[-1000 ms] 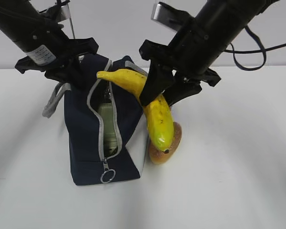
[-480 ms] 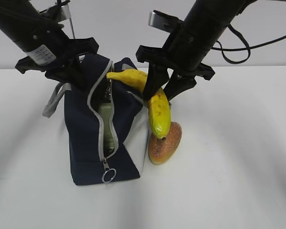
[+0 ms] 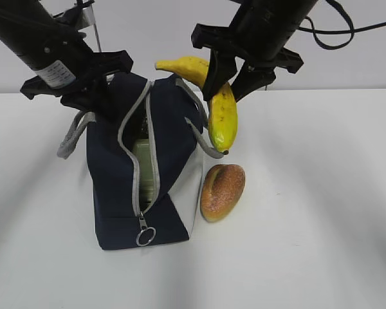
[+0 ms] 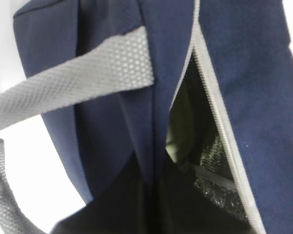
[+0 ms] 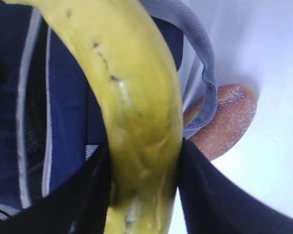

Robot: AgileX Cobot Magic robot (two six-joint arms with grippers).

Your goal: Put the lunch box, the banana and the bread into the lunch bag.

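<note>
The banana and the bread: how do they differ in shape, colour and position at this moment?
The banana is long, curved and yellow; the bread is a short oval, golden-brown. The banana hangs in the air, clamped by the right gripper; the bread lies on the table, free of any gripper. The banana is above the lunch bag; the bread lies beside its white side. Both are outside the bag.

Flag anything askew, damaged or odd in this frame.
Nothing looks damaged or spilled. The banana hangs in the right tool above the lunch bag, clear of it. The bread lies on the table against the bag's white side. The lunch box shows through the open zipper.
</note>
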